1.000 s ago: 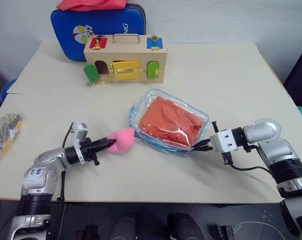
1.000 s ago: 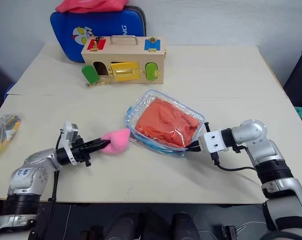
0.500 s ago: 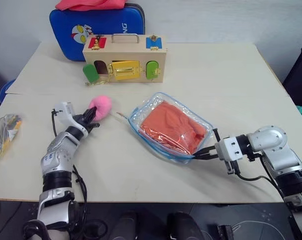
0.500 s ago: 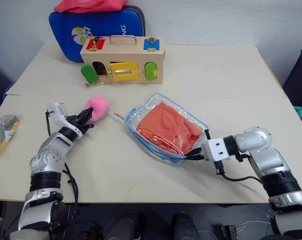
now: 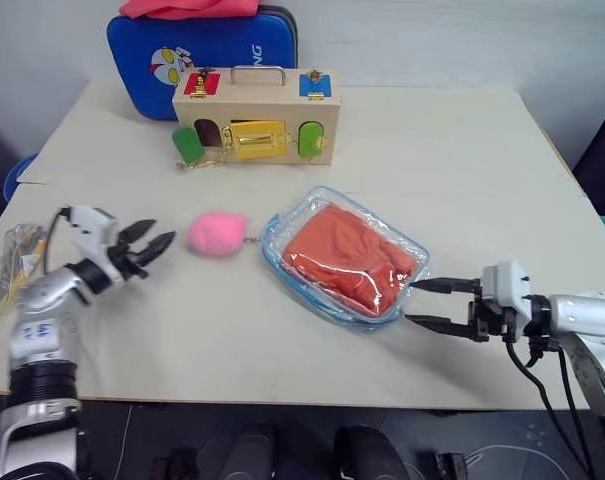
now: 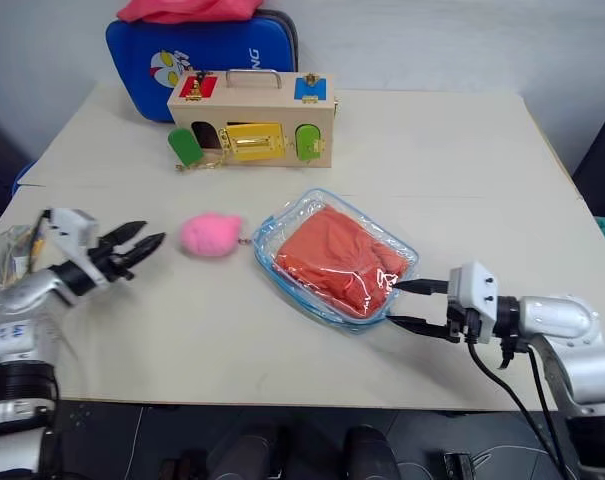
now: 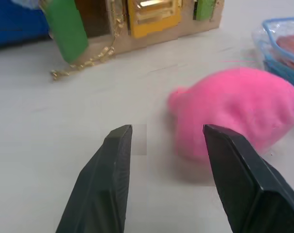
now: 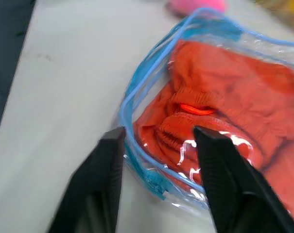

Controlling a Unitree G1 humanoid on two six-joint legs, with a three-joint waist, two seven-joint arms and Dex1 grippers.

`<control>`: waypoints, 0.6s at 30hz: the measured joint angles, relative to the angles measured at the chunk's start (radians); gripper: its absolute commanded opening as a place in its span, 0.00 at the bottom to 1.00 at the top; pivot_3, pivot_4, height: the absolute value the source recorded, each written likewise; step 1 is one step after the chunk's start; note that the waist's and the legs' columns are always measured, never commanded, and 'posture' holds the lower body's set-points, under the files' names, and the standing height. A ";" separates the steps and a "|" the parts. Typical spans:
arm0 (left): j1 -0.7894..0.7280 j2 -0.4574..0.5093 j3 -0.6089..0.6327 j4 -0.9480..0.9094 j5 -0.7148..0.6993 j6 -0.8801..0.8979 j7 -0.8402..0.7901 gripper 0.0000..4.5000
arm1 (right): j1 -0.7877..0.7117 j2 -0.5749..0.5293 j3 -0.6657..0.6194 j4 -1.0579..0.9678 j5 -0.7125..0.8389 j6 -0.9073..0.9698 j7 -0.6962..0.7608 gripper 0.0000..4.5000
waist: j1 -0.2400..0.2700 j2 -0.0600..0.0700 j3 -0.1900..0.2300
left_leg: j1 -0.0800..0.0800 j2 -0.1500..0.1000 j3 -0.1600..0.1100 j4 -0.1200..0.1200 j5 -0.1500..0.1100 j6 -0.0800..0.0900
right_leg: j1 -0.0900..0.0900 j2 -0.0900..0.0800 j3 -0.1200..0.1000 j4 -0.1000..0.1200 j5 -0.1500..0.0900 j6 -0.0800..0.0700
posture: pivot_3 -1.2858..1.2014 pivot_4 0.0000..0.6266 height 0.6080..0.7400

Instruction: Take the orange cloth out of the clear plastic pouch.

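Left eye view — both pincers, left (image 5: 147, 242) and right (image 5: 428, 303), have let go.

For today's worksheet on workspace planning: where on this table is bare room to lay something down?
Bare: the beige table right of the wooden latch box, and the near edge below the pink fuzzy lump. Crowded: around the clear plastic pouch holding the orange cloth.

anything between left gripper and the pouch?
Yes: the pink fuzzy lump lies on the table between the left gripper and the clear plastic pouch, seen in the eye views.
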 measured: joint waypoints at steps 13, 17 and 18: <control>-0.303 -0.077 -0.357 0.082 0.220 -0.550 -0.439 0.99 | 0.323 0.157 -0.123 -0.288 0.061 -0.026 -0.121 1.00 | 0.031 0.002 0.001 | 0.001 -0.003 0.005 -0.001 0.001 0.003 | 0.000 0.005 -0.005 0.003 0.002 0.002 | 0.52 0.24 1.00; -0.448 -0.176 -0.449 0.308 0.322 -0.685 -0.434 0.99 | 0.327 0.172 -0.111 -0.297 0.043 -0.021 -0.166 1.00 | 0.006 0.000 0.002 | 0.001 -0.002 0.006 -0.001 0.001 0.004 | 0.000 0.006 -0.004 0.004 0.003 0.003 | 0.52 0.24 1.00; -0.480 -0.197 -0.464 0.355 0.339 -0.709 -0.430 0.99 | 0.329 0.176 -0.109 -0.302 0.040 -0.018 -0.179 1.00 | 0.004 0.000 0.002 | 0.001 -0.001 0.006 -0.001 0.001 0.004 | -0.001 0.007 -0.004 0.004 0.003 0.003 | 0.52 0.24 1.00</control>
